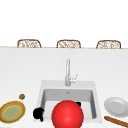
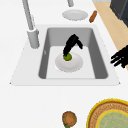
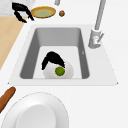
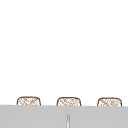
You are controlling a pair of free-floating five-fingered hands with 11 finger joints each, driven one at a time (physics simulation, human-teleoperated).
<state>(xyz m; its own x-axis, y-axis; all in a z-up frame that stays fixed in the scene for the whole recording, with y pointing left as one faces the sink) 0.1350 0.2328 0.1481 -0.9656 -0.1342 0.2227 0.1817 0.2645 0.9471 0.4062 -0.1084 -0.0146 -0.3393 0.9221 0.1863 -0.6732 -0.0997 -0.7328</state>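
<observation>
Right hand (image 2: pixel 72 45) reaches down into the sink (image 2: pixel 100 62) — fingers curled, tips at the green ball (image 2: pixel 67 57) on the plate (image 2: pixel 75 65).

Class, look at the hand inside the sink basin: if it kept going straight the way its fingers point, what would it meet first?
The right hand points down at the green ball on the white plate in the sink; it would meet the ball first, and may already be touching it.

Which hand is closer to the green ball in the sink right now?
Right. The right hand reaches down onto the green ball on the plate; the left hand hovers outside the sink's front edge.
</observation>
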